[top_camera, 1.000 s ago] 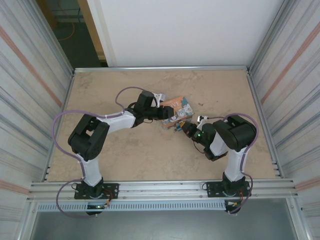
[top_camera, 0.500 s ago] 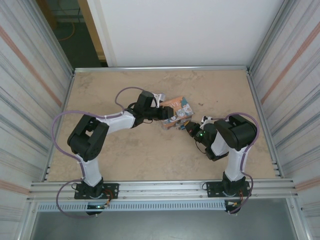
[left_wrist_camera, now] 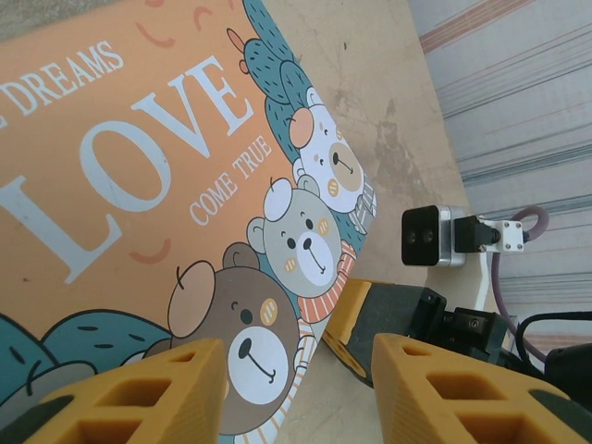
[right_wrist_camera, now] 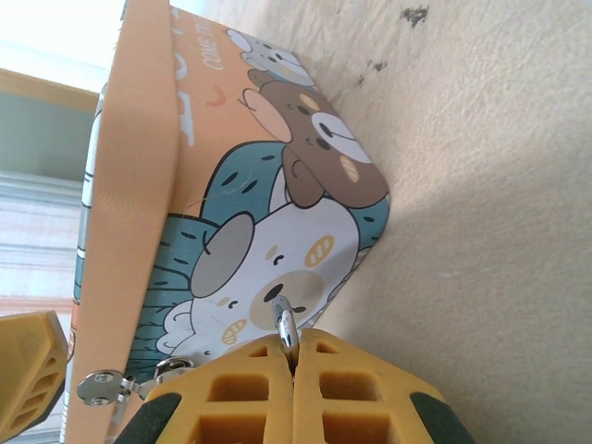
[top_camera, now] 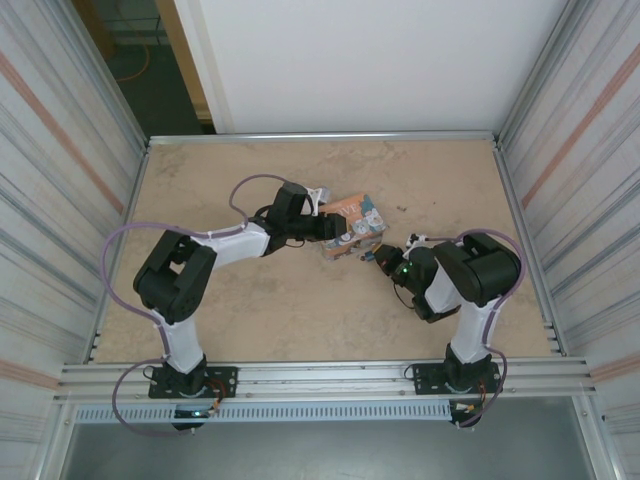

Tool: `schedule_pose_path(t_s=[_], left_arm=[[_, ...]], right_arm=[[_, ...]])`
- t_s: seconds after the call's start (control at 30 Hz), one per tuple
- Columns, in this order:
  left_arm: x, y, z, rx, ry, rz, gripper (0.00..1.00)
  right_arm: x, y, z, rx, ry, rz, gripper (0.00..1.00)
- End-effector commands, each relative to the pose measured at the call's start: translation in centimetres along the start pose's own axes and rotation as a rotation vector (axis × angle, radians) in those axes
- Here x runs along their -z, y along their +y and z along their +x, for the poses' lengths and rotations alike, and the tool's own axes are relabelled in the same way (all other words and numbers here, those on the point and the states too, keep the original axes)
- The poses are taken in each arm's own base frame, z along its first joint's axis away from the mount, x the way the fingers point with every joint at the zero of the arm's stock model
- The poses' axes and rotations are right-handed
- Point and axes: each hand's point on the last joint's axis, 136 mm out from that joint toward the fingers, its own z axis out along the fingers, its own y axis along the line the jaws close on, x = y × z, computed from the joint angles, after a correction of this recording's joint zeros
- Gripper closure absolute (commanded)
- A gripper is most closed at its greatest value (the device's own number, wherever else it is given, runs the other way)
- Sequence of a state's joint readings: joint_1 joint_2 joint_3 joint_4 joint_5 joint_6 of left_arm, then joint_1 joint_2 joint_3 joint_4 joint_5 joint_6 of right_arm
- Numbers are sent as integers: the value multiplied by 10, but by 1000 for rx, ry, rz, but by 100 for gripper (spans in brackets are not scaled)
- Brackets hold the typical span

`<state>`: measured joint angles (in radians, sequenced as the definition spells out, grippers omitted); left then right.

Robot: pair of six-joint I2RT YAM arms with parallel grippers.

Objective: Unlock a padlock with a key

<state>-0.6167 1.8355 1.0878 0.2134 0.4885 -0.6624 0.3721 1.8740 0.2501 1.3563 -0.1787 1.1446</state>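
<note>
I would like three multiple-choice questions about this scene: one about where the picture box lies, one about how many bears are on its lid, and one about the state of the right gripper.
1. Where does the box lie on the table?
A. in the near left corner
B. around the middle, between the left gripper and the right gripper
C. against the far right edge

2. How many bears are on the lid?
A. one
B. five
C. four

3. How is the right gripper?
A. shut on a thin silvery piece
B. wide open, holding nothing
C. shut around the box's corner

Answers:
1 B: the top view shows a gripper at each side of the box.
2 C: the two wrist views together show two white bears, a grey and a brown bear.
3 A: its fingers press together with the piece between their tips.
</note>
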Motion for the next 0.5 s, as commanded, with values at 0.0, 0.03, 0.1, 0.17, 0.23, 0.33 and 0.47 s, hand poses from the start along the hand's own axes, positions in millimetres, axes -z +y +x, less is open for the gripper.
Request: schedule_pose_path(t_s=[0.0,0.03,0.1,0.17,0.23,0.33,0.47], left_arm=[[3,42,53,136,162,-153,53],[3,37,49,130,155,-141,52],[6,27,40,116,139,-119,52],[11,16,30,95,117,-101,51],[18,4,19,61,87,-88,51],[33,-9,7,13,42,-90,51],[55,-21,-2,-39,-12,-99,50]], right_arm=[[6,-5,-6,19,-26,35,100],[7,-5,-7,23,-28,37,100],[9,-4,-8,30,-30,36,100],[11,-2,-10,32,-33,35,100],[14,-2,-12,38,-38,46,100],[19,-3,-14,53,-39,72,100],[25,1,-19,101,-39,106,100]])
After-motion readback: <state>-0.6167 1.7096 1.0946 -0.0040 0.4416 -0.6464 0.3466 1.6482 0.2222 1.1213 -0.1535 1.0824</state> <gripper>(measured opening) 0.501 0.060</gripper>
